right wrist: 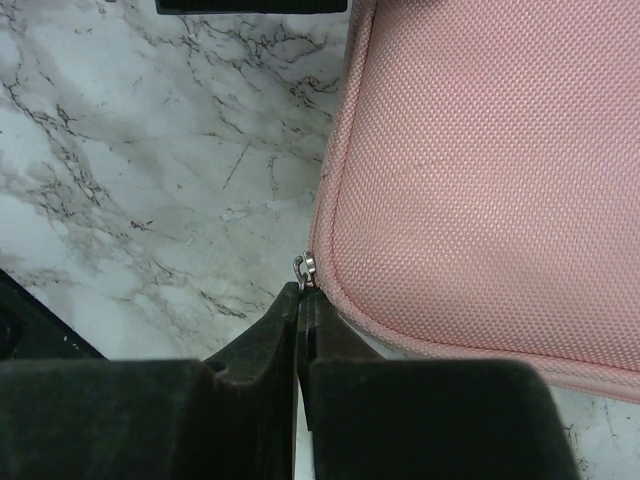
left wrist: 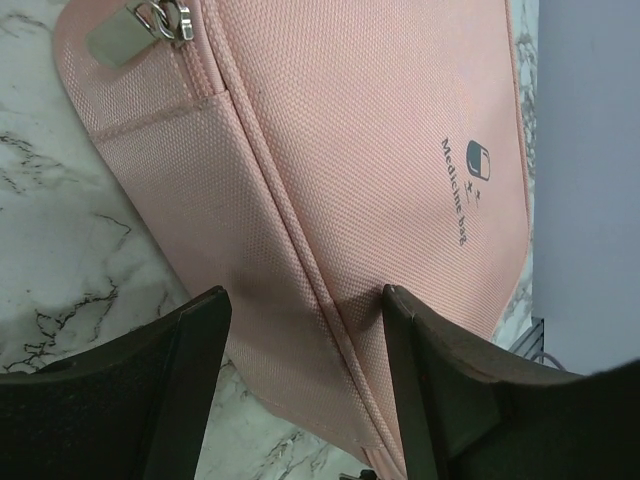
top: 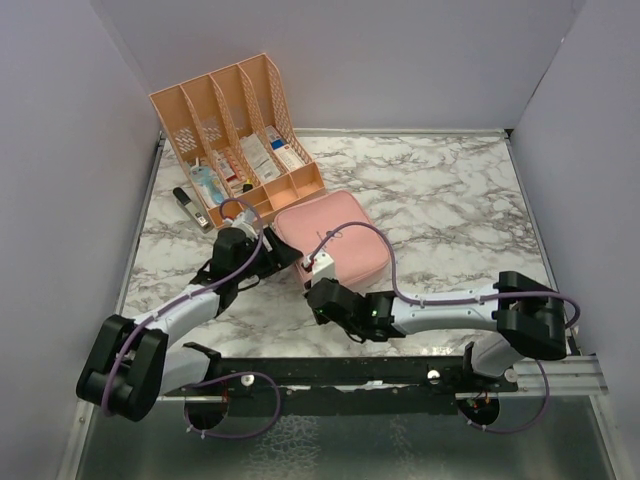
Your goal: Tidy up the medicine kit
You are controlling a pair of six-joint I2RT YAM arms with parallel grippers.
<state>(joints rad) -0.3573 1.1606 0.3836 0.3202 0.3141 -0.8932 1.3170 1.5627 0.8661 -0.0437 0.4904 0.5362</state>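
Observation:
The medicine kit (top: pixel 338 240) is a flat pink zip case lying closed on the marble table, with its pill logo (left wrist: pixel 474 158) showing on the lid. My left gripper (top: pixel 273 250) (left wrist: pixel 300 300) spans the case's left edge. One finger (left wrist: pixel 200 345) is at the bottom rim, the other finger (left wrist: pixel 420 350) rests on the lid, and both touch the fabric. My right gripper (top: pixel 314 274) (right wrist: pixel 300 292) is at the case's near-left corner. It is shut on the zipper pull (right wrist: pixel 304 267), whose metal ring sticks out past the fingertips.
A peach slotted desk organizer (top: pixel 235 125) holding medicine boxes and small items stands behind the case at the back left. A grey-and-black handheld device lies beside it. A second metal zip tab (left wrist: pixel 125 38) shows at the case's far corner. White walls enclose the table.

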